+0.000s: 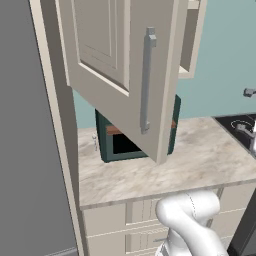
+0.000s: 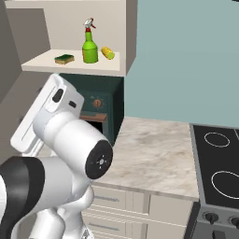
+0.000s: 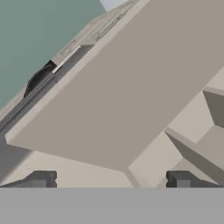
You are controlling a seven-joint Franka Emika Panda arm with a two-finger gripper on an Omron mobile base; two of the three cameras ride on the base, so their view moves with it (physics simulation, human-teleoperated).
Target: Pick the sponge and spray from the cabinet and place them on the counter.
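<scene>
Nearest, the gripper shows its two dark tips in the hand view with the jaws spread wide and nothing between them, facing beige cabinet panels. Beyond the arm lies the marbled bench, bare in front of the dark green oven. Above the oven, the cabinet stands open, its door with the grey bar handle swung out. On its shelf, the sponge lies left of the upright spray; a small yellow object lies right of the spray.
</scene>
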